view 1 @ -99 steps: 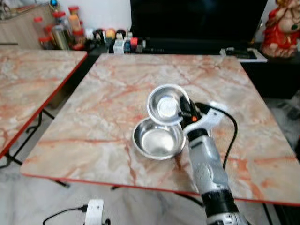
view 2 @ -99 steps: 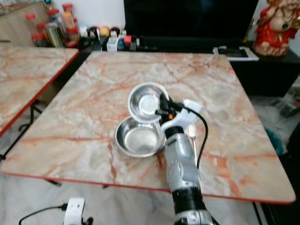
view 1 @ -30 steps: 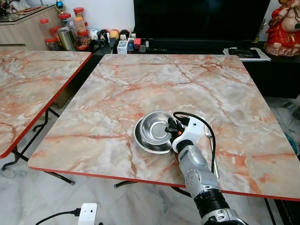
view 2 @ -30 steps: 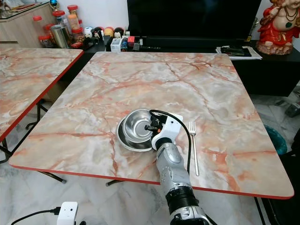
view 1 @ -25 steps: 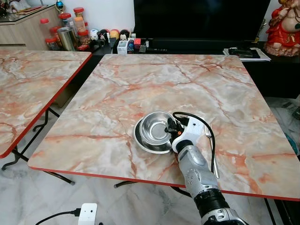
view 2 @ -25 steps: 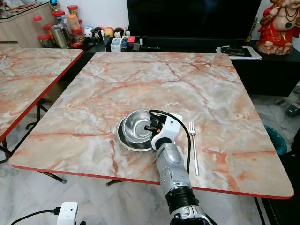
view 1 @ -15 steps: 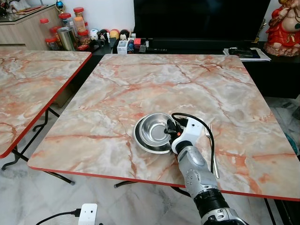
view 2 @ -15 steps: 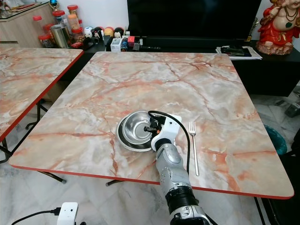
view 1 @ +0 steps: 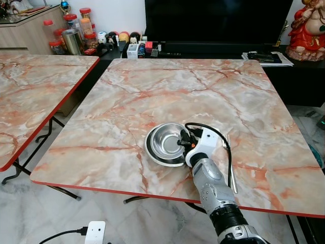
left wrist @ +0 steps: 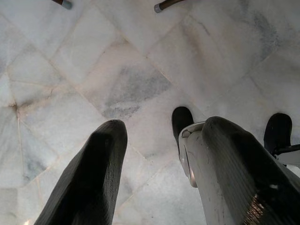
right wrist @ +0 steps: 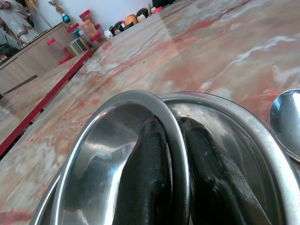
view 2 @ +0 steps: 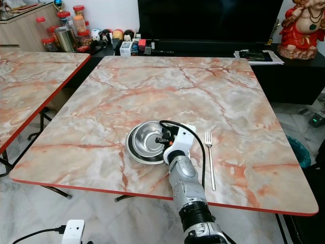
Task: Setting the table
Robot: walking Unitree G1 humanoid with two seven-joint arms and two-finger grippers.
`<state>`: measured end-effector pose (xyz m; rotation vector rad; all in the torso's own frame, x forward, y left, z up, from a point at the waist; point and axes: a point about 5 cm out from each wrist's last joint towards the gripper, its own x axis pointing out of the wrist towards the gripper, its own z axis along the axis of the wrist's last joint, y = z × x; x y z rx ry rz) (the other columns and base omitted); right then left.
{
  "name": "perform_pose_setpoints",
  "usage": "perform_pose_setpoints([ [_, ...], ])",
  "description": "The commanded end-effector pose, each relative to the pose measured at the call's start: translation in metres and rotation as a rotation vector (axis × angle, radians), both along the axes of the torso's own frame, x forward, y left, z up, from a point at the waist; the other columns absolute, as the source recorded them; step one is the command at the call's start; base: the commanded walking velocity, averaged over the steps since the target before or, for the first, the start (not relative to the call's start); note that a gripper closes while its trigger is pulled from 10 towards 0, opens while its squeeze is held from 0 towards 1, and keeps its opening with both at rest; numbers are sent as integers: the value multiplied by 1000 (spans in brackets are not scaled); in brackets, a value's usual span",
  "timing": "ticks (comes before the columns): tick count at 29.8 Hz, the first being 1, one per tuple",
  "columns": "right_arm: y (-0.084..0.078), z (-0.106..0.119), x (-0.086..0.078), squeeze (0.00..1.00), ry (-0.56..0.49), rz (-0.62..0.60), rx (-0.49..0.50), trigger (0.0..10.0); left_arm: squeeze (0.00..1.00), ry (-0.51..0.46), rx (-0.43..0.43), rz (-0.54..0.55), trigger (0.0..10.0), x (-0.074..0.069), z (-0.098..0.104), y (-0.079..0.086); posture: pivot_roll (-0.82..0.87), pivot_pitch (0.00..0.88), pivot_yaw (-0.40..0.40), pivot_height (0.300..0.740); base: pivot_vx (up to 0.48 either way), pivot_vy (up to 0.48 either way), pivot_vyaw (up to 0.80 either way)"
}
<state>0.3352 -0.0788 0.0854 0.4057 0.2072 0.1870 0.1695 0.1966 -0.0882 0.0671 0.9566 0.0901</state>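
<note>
My right claw [view 1: 182,143] pinches the rim of the small bowl [view 1: 167,144], nested in the big bowl [view 1: 152,152] on the table [view 1: 152,91] (thin, slick steel, light; grip the rim firmly).

text: none legible | jars [view 1: 66,30] and small items [view 1: 134,47] behind table [view 1: 127,91]: labels too small to read | bowl [view 1: 165,144], fork [view 1: 230,162], gripper [view 1: 183,143]: no markings readable
</note>
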Motion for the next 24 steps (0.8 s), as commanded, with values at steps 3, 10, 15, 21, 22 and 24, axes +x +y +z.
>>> perform_pose_setpoints([
  [3,14,8,3,78,-9,46,2,10000,0,11,7,-6,10000,0,0,1,27,0,18,736,0,0,0],
  [10,15,2,2,78,13,61,-21,10000,0,13,6,-5,10000,0,0,0,28,0,16,736,0,0,0],
  [15,16,3,2,529,10,69,-18,10000,0,15,6,-5,10000,-1,-1,0,27,0,16,736,0,0,0],
  [21,15,4,2,0,6,65,-23,10000,0,14,5,-6,10000,0,-1,0,26,0,15,736,0,0,0],
  [22,15,4,2,0,5,65,-24,10000,0,14,6,-6,10000,0,0,0,26,0,15,736,0,0,0],
  [24,15,4,3,0,4,65,-24,10000,0,13,6,-6,10000,0,0,0,26,0,15,736,0,0,0],
])
